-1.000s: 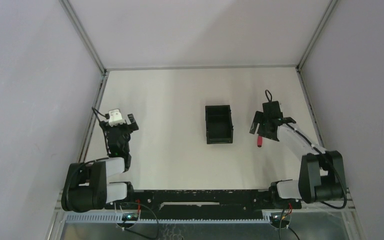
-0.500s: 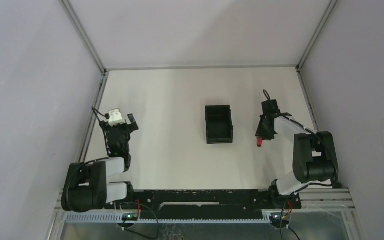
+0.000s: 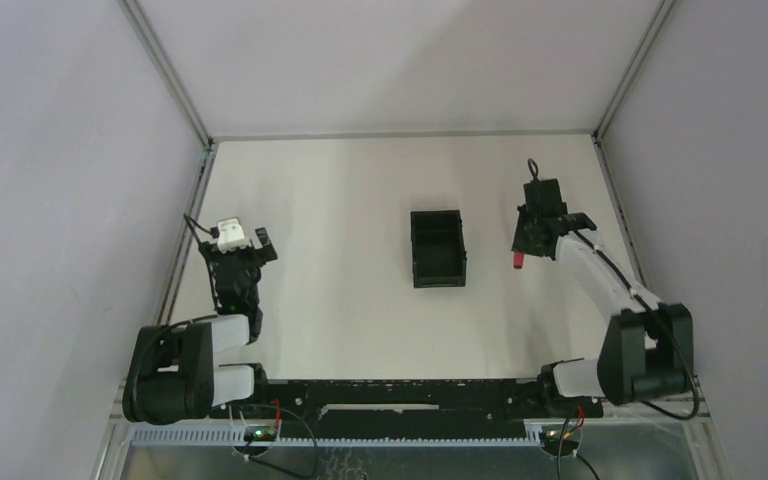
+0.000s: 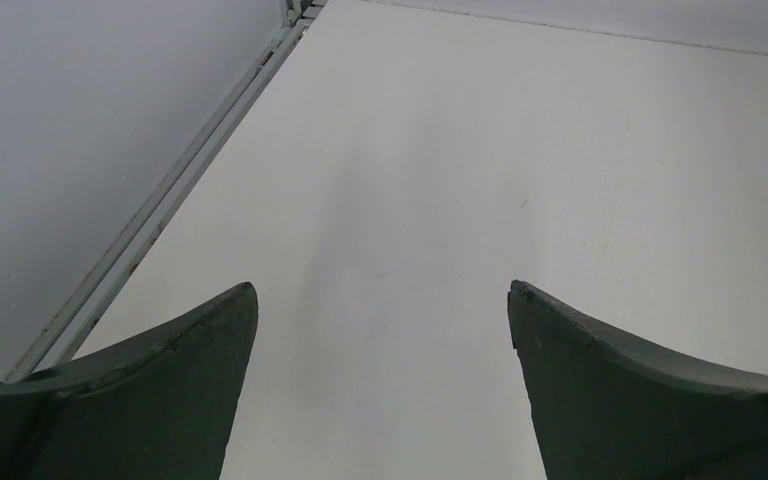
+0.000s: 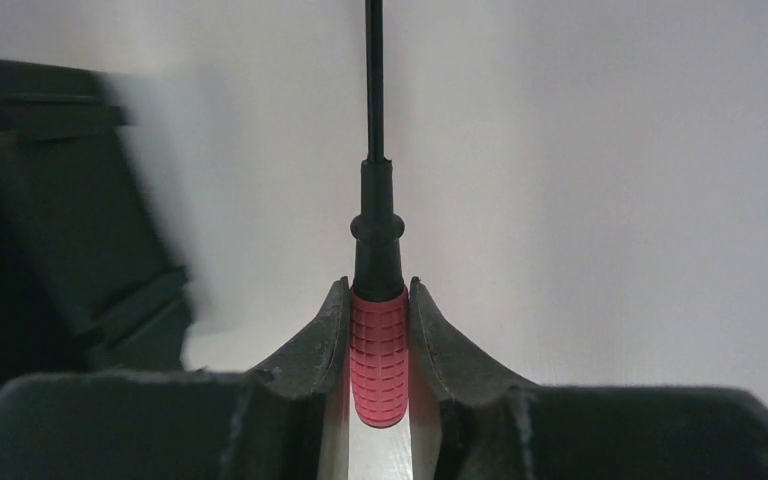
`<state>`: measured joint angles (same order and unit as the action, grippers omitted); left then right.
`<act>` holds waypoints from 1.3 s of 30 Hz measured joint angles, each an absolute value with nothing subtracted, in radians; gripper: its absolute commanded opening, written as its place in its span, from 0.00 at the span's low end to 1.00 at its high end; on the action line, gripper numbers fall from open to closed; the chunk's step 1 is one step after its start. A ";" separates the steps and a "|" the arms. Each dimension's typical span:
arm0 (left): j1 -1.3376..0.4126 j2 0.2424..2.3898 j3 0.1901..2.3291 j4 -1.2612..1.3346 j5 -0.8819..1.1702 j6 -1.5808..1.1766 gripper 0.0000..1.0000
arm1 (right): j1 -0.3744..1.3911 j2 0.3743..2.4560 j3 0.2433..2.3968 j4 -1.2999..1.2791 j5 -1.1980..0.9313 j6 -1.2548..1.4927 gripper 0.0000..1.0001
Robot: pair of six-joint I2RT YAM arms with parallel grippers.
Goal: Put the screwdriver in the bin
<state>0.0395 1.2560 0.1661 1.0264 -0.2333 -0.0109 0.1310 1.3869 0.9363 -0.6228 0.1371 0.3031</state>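
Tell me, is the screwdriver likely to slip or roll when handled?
Slipping seems unlikely: the right gripper pinches the screwdriver by its ribbed red handle. The thin straight shaft looks stiff. The round handle would probably roll if released on the table.

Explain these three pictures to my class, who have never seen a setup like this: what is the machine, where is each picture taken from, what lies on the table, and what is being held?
The machine is a pair of robot arms, a left arm and a right arm, bolted at the near edge of a white table. Each ends in a two-finger gripper. The wide picture comes from a fixed camera above and behind the arms. The other two come from cameras on the wrists, so each shows its own fingers. On the table stands a small black bin. The right gripper is shut on a screwdriver, pinching its red handle, with the thin dark shaft pointing away from the camera. The left gripper is open and empty.
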 measured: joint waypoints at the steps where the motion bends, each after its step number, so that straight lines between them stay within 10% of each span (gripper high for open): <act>1: 0.039 1.256 0.166 1.026 -0.233 -0.011 1.00 | 0.157 1.353 0.953 -0.626 0.137 0.286 0.12; 15: 0.039 1.256 0.166 1.026 -0.233 -0.010 1.00 | 0.575 1.135 1.054 -0.564 0.057 0.019 0.18; 39: 0.039 1.256 0.166 1.026 -0.233 -0.011 1.00 | 0.622 1.591 1.055 -0.441 0.111 -0.047 0.17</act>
<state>0.0395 1.2560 0.1661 1.0264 -0.2333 -0.0109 0.6216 1.5909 1.0550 -0.4408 0.1108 -0.0471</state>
